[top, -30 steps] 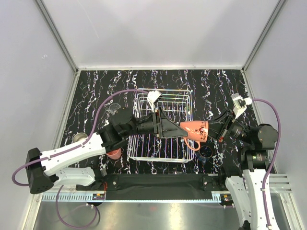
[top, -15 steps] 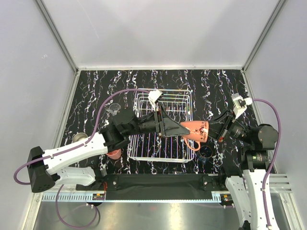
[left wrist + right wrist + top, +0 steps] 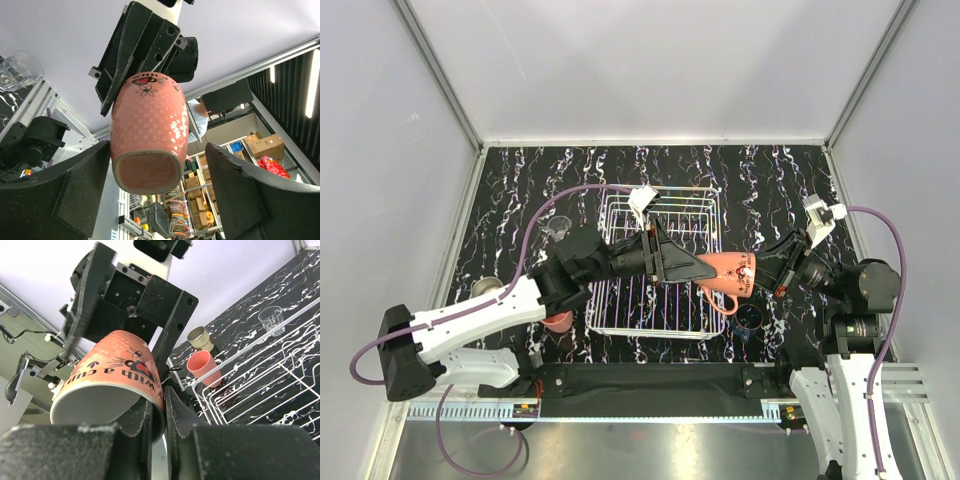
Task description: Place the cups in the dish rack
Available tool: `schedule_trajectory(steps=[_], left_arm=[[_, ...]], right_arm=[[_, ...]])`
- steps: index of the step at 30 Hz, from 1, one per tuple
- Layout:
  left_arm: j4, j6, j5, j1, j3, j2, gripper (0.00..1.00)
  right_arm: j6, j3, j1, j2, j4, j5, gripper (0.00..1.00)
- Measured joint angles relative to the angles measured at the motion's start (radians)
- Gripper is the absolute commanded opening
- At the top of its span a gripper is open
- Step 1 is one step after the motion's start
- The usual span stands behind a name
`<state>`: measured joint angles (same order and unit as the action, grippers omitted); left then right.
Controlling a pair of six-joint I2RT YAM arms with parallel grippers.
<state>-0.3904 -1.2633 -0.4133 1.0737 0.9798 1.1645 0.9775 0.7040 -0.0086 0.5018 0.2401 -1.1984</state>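
The orange handled mug (image 3: 728,274) hangs in the air, lying sideways over the right edge of the white wire dish rack (image 3: 620,310). My right gripper (image 3: 772,276) is shut on the mug's rim, one finger inside and one outside, as the right wrist view (image 3: 159,401) shows. My left gripper (image 3: 688,268) is open, its fingers on either side of the mug's base (image 3: 146,170); the left finger is close against it and there is a gap on the right. The pink tumbler (image 3: 557,320), cream cup (image 3: 486,288) and a clear glass (image 3: 558,230) stand left of the rack. The dark blue cup (image 3: 750,317) stands right of it.
The rack lies mid-table on the black marbled top (image 3: 510,190). The right wrist view also shows the pink tumbler (image 3: 202,367), cream cup (image 3: 200,337) and clear glass (image 3: 271,317) beside the rack's rim (image 3: 240,357). White walls enclose the table.
My left gripper has barely moved, and its open fingers are still around the mug's base. The right gripper and mug have stayed in place.
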Motion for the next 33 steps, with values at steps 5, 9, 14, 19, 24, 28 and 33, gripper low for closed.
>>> schedule_trajectory(steps=[5, 9, 14, 19, 24, 28, 33], left_arm=[[-0.004, -0.004, 0.003, -0.001, 0.001, 0.018, 0.43], [-0.005, -0.005, 0.002, -0.002, 0.002, 0.018, 0.12], [0.002, -0.001, 0.003, -0.002, 0.001, 0.018, 0.0], [0.046, 0.022, 0.006, 0.0, 0.001, 0.008, 0.0], [0.196, 0.091, 0.024, -0.046, -0.001, -0.078, 0.0], [0.407, 0.187, 0.063, -0.115, 0.01, -0.183, 0.0], [0.743, 0.337, 0.162, -0.162, 0.106, -0.209, 0.0]], right_arm=[[0.003, 0.001, -0.002, 0.0, 0.002, 0.001, 0.0], [0.003, 0.001, -0.002, 0.001, 0.002, 0.001, 0.0], [-0.032, 0.017, -0.002, 0.003, -0.054, 0.002, 0.39], [-0.155, 0.087, 0.0, 0.013, -0.256, 0.026, 0.78], [-0.258, 0.124, 0.0, 0.012, -0.443, 0.103, 0.86], [-0.325, 0.127, 0.0, 0.012, -0.582, 0.196, 0.86], [-0.415, 0.154, 0.0, 0.029, -0.779, 0.357, 0.86]])
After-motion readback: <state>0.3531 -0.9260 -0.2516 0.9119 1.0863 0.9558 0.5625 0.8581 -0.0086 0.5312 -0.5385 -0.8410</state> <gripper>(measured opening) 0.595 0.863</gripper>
